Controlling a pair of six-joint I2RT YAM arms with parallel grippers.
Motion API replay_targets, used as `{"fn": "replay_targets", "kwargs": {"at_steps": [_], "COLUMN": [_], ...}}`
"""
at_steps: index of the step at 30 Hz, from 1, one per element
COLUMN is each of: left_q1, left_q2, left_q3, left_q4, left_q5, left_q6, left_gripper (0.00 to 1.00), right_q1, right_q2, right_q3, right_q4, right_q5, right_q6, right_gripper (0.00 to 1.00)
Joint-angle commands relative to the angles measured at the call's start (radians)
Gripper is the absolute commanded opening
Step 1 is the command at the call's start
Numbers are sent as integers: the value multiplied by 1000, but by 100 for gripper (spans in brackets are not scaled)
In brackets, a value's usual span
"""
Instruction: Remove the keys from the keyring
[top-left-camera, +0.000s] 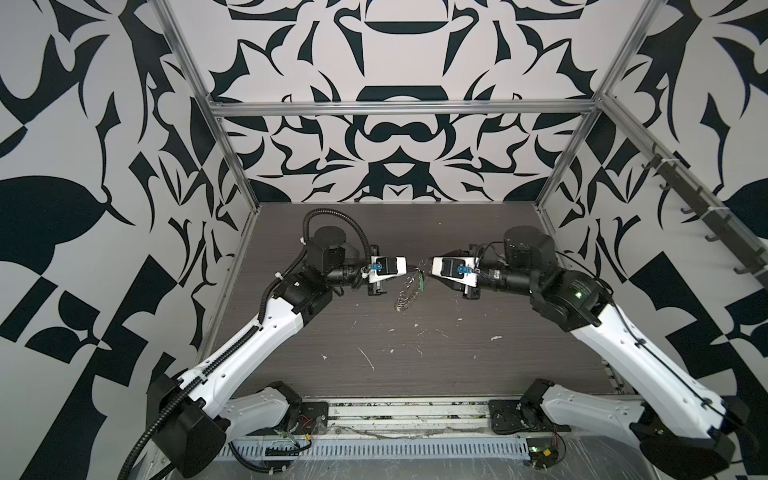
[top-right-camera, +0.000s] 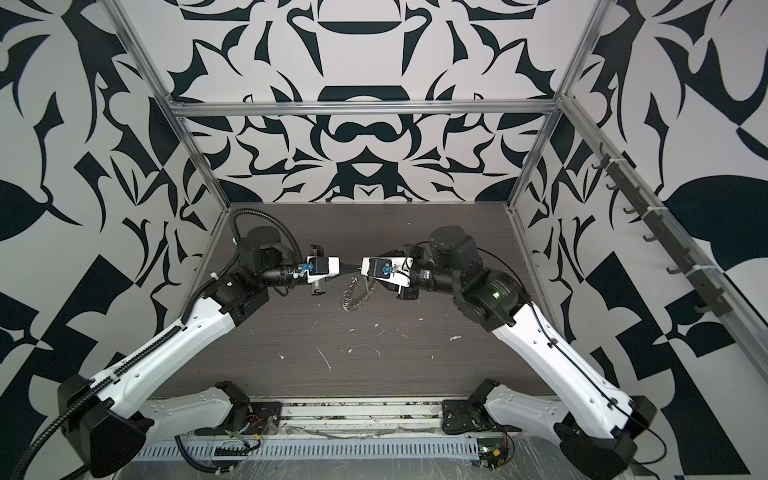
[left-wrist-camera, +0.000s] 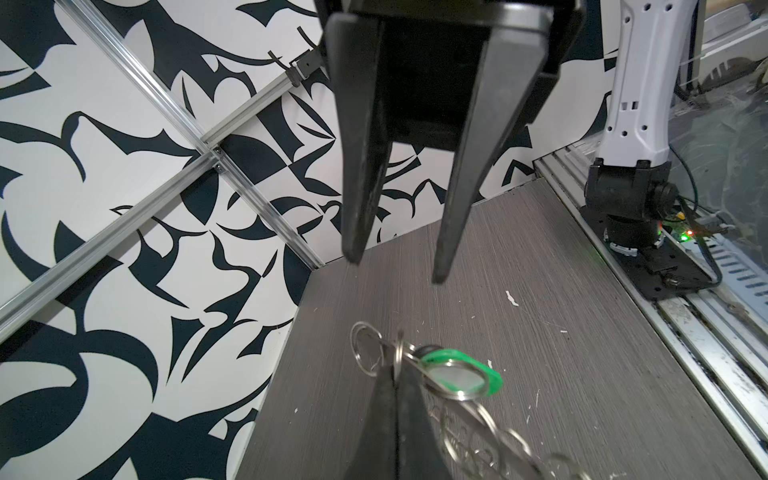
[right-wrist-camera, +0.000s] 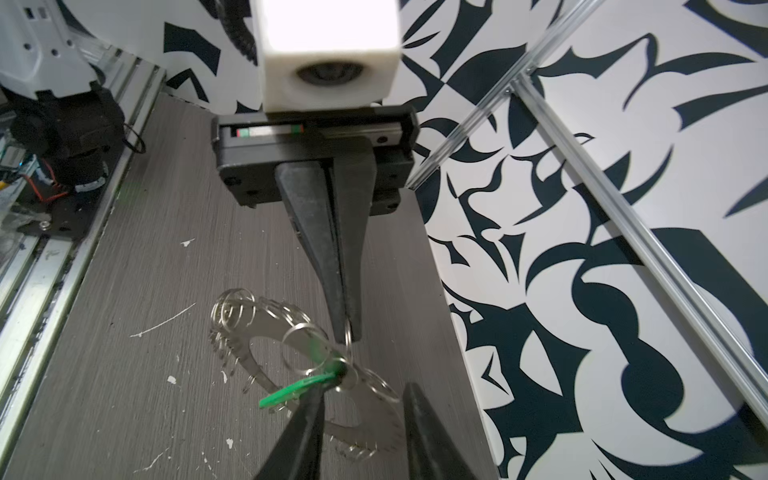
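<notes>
Top views: bright green oblong tag (top-left-camera: 420, 283) hangs twelve-to-six; right gripper (left-wrist-camera: 395, 270), jaws apart, just beside at three o'clock; left gripper (left-wrist-camera: 395, 370) clamps wide silvery metal keyring (right-wrist-camera: 266, 322).

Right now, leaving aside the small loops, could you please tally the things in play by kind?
keyring: 1
green tag: 1
hands: 2 (left hand shut on the keyring's rim, right hand open)
Total: 4
</notes>
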Motion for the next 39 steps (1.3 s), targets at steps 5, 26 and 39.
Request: {"fn": "replay_targets", "kwargs": {"at_steps": [5,26,39], "left_q1": [0,0,1], "left_q2": [-13,-14,-14], "left_q3": [-17,-53,-49], "left_q4": [138,232,216], "left_q5": [20,8,-11], "left_q6": [-89,-163,-170], "left_gripper": [0,0,0], "right_q1": [-12,-12,-12], "right_q2": [-84,2,3], "right_q3": [-152,-232,-202], "right_q4": [212,354,296], "right_q5": [20,-43,-18], "right_q6": [224,356,298], "right_gripper": [37,54,9]}}
